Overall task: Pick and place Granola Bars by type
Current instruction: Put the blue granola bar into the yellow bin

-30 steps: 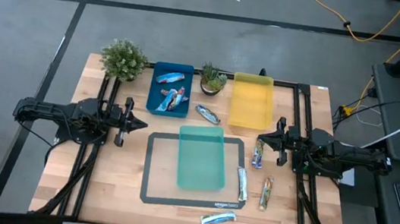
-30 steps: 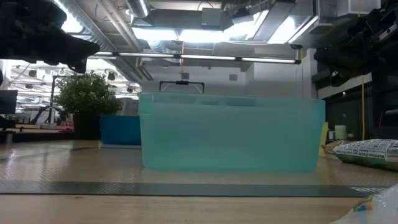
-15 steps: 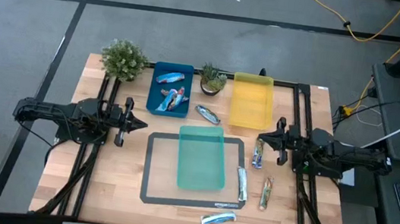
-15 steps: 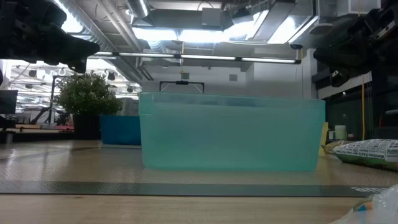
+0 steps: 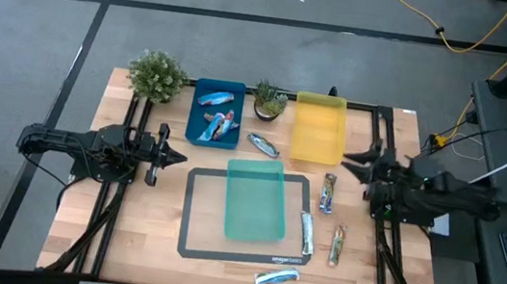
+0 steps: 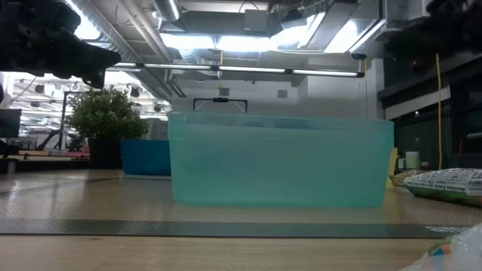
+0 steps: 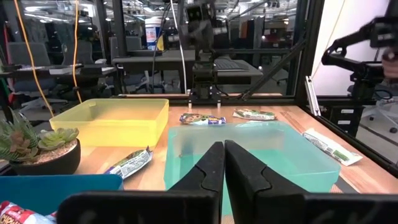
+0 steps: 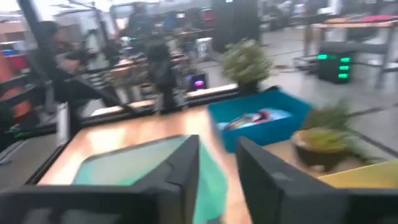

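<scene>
Several foil-wrapped granola bars lie flat on the table: blue-orange ones in the blue tray (image 5: 216, 111), a silvery one (image 5: 263, 144) between the trays, one (image 5: 328, 193) right of the teal tray (image 5: 255, 199), and others (image 5: 306, 233), (image 5: 337, 244), (image 5: 276, 278) nearer the front. The yellow tray (image 5: 318, 128) holds nothing I can see. My right gripper (image 5: 343, 162) (image 8: 217, 168) is open, hovering right of the yellow tray and just beyond the bar at the mat's right edge. My left gripper (image 5: 180, 159) (image 7: 223, 155) is shut, left of the mat, pointing at the teal tray (image 7: 249, 155).
A dark mat (image 5: 196, 213) lies under the teal tray. Two potted plants (image 5: 156, 75), (image 5: 269, 98) stand at the far edge beside the blue tray. Bare wood shows at the near left of the table (image 5: 116, 232). In the low view the teal tray (image 6: 279, 162) fills the middle.
My right gripper has drawn back from above the bar right of the teal tray, toward the table's right and far edges, turning toward the far left; it has also risen in the low view. The bar now lies uncovered. My left arm has kept still.
</scene>
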Tool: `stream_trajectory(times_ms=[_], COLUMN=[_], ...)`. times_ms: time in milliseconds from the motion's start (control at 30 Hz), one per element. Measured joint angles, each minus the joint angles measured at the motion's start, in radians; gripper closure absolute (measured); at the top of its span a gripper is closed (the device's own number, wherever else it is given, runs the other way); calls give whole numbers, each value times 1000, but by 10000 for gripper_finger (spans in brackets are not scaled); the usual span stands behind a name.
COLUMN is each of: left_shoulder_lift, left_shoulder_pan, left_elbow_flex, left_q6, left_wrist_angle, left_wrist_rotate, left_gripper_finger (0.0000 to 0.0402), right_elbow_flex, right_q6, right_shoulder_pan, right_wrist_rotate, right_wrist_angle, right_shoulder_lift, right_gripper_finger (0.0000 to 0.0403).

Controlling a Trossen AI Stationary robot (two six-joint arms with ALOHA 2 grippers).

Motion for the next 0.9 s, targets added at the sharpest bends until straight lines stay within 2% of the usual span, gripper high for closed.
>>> stream_trajectory(times_ms=[200,333,500,633,767,900], left_shoulder_lift=[0,0,0,0,0,0], left_shoulder_pan=[0,0,0,0,0,0], left_elbow_flex=[0,0,0,0,0,0], left_q6=[0,0,0,0,0,0], left_wrist_angle=[0,0,0,0,0,0], left_wrist_rotate=[0,0,0,0,0,0], left_gripper_finger=[396,400,397,393,395,399], right_elbow_flex=[250,412,601,704,745,734], right_q6=[-36,47,293,547,782,911], right_shoulder_pan=[0,0,0,0,0,1], right_wrist_rotate=[91,149,176,203,185,95], right_wrist_angle=[-189,-402,-645,-785,-891,-944], right_shoulder_lift=[178,362,582,712,799,863], right_gripper_finger=[194,166,170,185,200,214])
